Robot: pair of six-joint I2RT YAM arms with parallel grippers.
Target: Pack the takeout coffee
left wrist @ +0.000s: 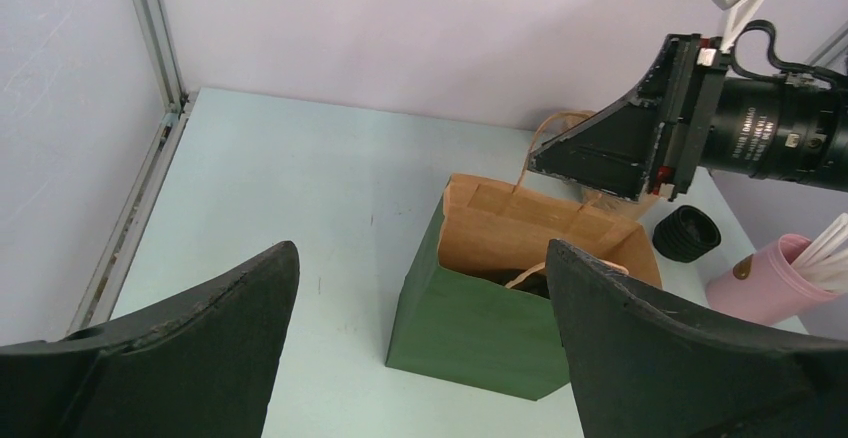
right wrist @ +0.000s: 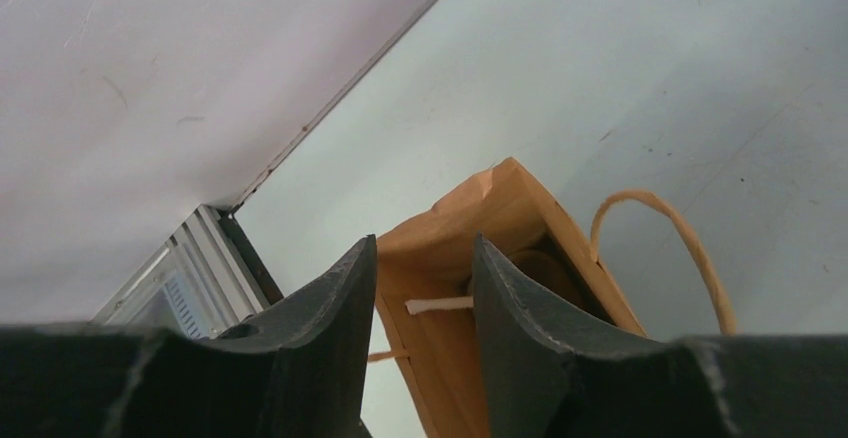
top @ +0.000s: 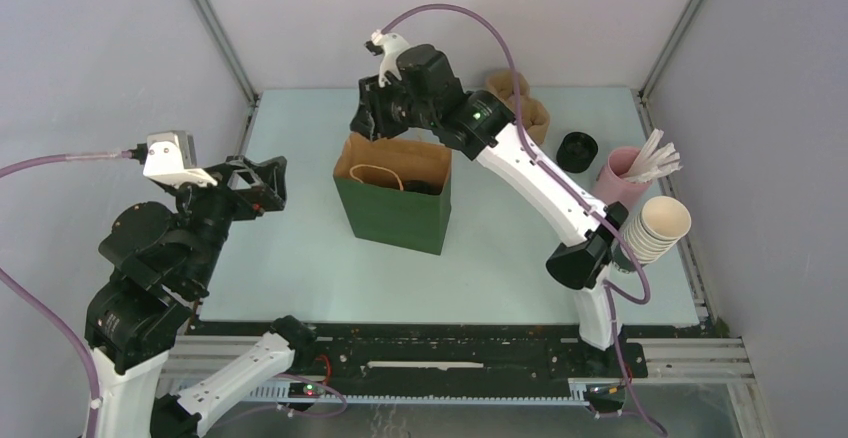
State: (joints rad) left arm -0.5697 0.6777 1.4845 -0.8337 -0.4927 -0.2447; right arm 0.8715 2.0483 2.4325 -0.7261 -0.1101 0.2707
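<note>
A green paper bag (top: 392, 208) with a brown inside stands open in the middle of the table. It also shows in the left wrist view (left wrist: 480, 333) and the right wrist view (right wrist: 470, 218). Something dark (top: 425, 187) lies low inside it; it may be the takeout coffee's black lid, and the cup's wall is hidden. My right gripper (top: 366, 124) hovers over the bag's back left corner. In its own view (right wrist: 425, 243) the jaws stand a little apart with the bag's rim showing between them. My left gripper (top: 268, 184) is wide open and empty, left of the bag (left wrist: 420, 253).
A black lid stack (top: 577, 150) sits at the back right, next to a pink cup of white straws (top: 625, 176) and a nested stack of paper cups (top: 656, 228). A brown cup carrier lies behind the right arm. Metal frame rails run along the table's sides.
</note>
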